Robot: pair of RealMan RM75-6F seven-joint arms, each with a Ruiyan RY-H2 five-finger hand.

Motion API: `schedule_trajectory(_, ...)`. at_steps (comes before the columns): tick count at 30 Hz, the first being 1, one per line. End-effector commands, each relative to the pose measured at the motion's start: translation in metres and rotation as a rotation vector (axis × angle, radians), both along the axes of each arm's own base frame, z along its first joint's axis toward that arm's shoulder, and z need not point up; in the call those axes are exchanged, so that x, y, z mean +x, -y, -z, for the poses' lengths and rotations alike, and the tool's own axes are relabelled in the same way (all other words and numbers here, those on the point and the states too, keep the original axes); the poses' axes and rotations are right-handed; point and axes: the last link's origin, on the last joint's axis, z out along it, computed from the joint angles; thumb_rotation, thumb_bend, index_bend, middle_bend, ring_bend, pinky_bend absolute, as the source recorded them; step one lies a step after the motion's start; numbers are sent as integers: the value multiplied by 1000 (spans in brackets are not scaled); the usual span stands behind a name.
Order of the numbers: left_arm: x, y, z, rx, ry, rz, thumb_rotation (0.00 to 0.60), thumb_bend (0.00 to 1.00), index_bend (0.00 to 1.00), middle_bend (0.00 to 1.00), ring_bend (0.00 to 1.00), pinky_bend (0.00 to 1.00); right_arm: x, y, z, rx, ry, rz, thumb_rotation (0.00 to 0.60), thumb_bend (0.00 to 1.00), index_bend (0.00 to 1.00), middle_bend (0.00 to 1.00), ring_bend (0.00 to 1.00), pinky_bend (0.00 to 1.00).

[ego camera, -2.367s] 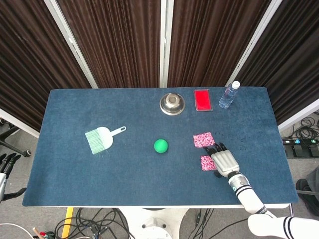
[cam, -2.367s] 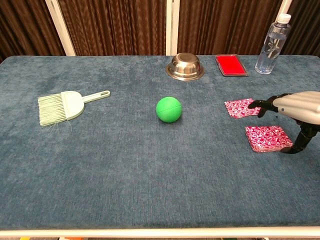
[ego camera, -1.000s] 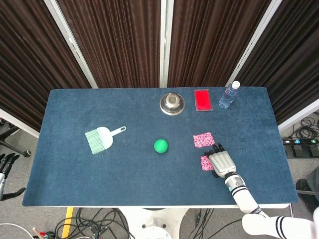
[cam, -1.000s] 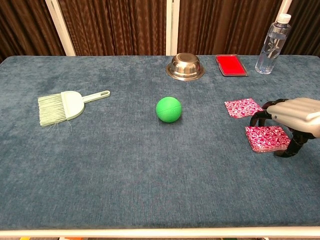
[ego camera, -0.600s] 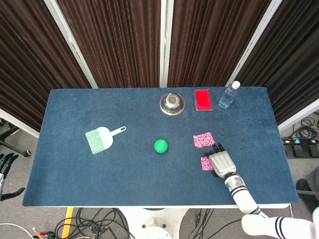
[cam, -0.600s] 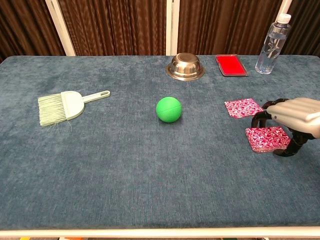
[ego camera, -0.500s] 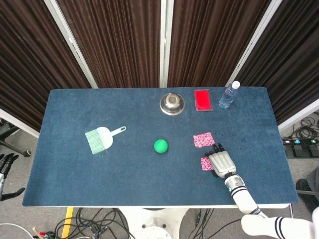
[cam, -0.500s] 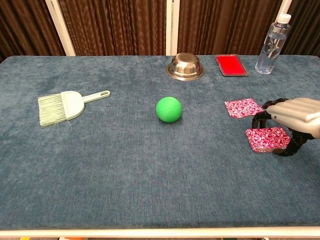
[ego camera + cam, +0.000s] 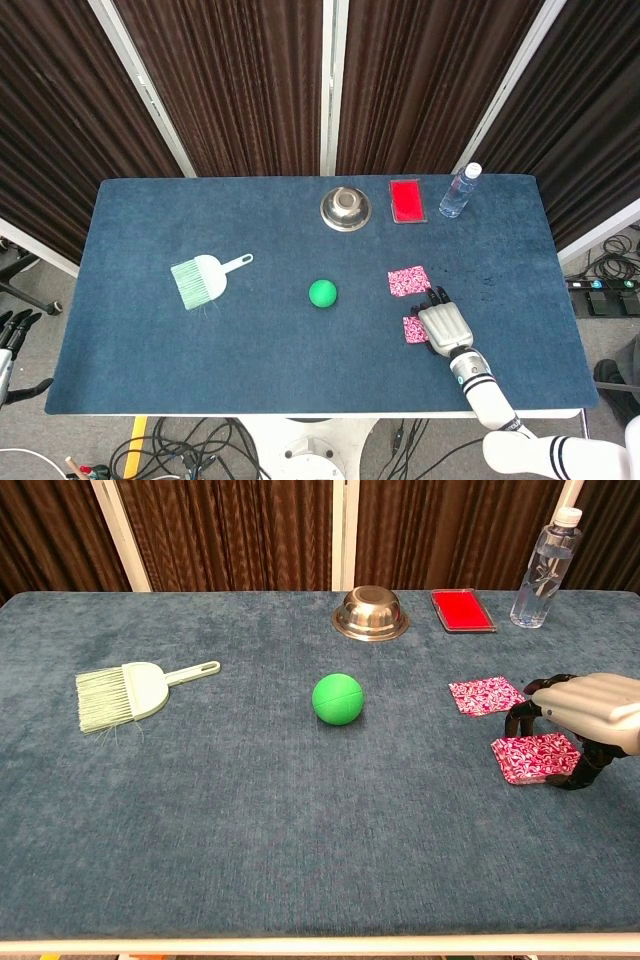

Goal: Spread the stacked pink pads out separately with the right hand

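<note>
Dark curtains hang behind my blue table point(image 9: 240, 810). At its right, one pink pad point(image 9: 487, 695) lies flat, an edge facing away from me; just nearer, my right hand point(image 9: 585, 715) pinches the pink stack point(image 9: 530, 757) between thumb and fingers. My palm hides the stack's right part from above, and my left hand point(image 9: 10, 335) shows as spread fingers and part of the palm at the frame's edge.

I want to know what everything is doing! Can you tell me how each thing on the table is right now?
Right hand: gripping the near pink patterned pad.
Far pink patterned pad: flat, alone.
Green ball: resting, untouched.
Steel bowl: upside down.
Clear water bottle: upright, capped.
Pale green brush: lying flat.
Red flat case: lying flat.
</note>
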Motion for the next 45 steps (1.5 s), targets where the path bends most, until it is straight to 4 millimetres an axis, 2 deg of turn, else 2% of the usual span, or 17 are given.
schedule_trajectory(1,0,0,0,0,1,-1,600,0,116,74,14,198,0,0,0,-2,2,-1,600,224,369,336,16,0)
schedule_trajectory(13,0,0,-3,9,3,3,600,0,116,74,14,198,5,3,-6,-31,31,-14,600,237,399,361,34,0)
schedule_trajectory(22,2,-1,-4,13,4,8,600,0,116,74,14,198,4,14,-25,-86,33,-13,600,237,403,364,37,0)
schedule_trajectory(28,3,-2,-3,8,1,6,600,0,116,74,14,198,-12,23,-40,-127,3,18,600,238,404,364,37,0)
schedule_trajectory(34,5,-3,-2,6,-5,9,600,0,116,74,14,198,-41,28,-54,-161,-38,71,600,238,404,364,37,0)
schedule_trajectory(45,7,-3,1,-7,-20,8,600,0,116,74,14,198,-92,22,-63,-175,-74,161,600,238,405,365,37,0)
